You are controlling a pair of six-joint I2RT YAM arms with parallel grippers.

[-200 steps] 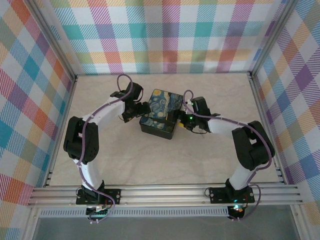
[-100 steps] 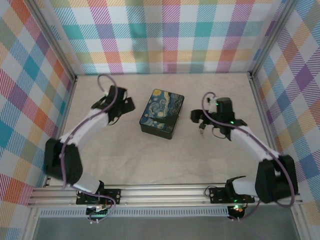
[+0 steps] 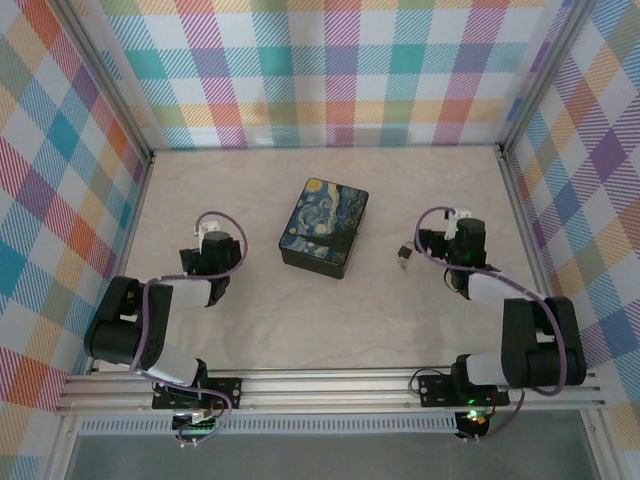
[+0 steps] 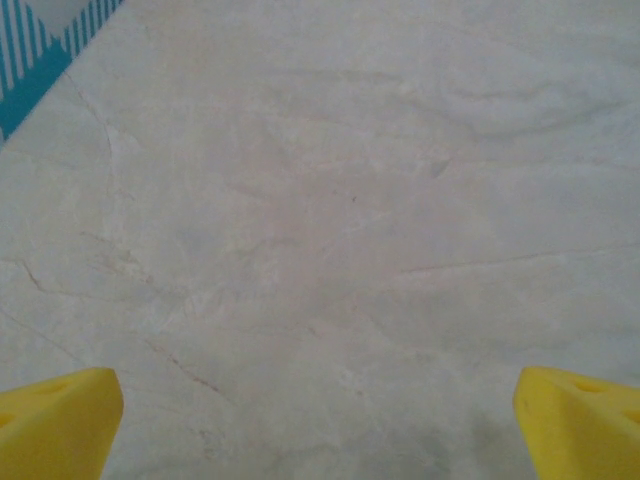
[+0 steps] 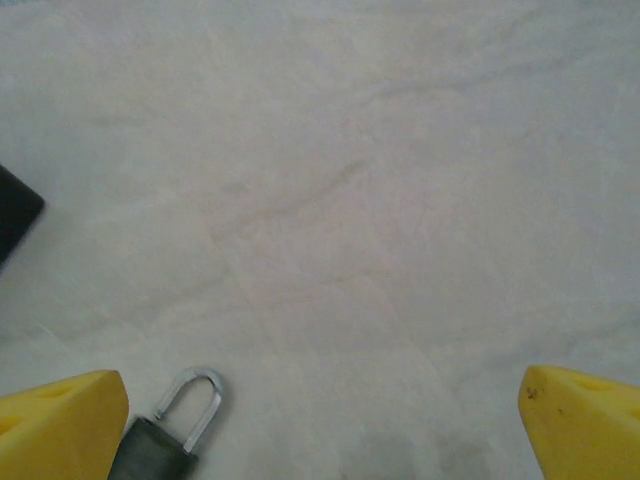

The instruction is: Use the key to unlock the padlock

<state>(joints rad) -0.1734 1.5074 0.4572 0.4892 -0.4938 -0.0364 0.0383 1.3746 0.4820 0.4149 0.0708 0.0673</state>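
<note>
The table (image 3: 260,320) carries the painted tin box (image 3: 323,228) at its centre, with the 2 arms well apart from it. The left gripper (image 4: 320,430) hangs over bare surface left of the box, jaws wide and empty, likely parked clear. The right gripper (image 5: 320,430), equally wide and empty, hovers right of the box. The padlock (image 5: 165,435) lies flat just beside 1 fingertip, seemingly within reach. The key is too small to tell.

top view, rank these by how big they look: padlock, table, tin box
1. table, largest by far
2. tin box
3. padlock, a small dark speck to the right of the box
</note>
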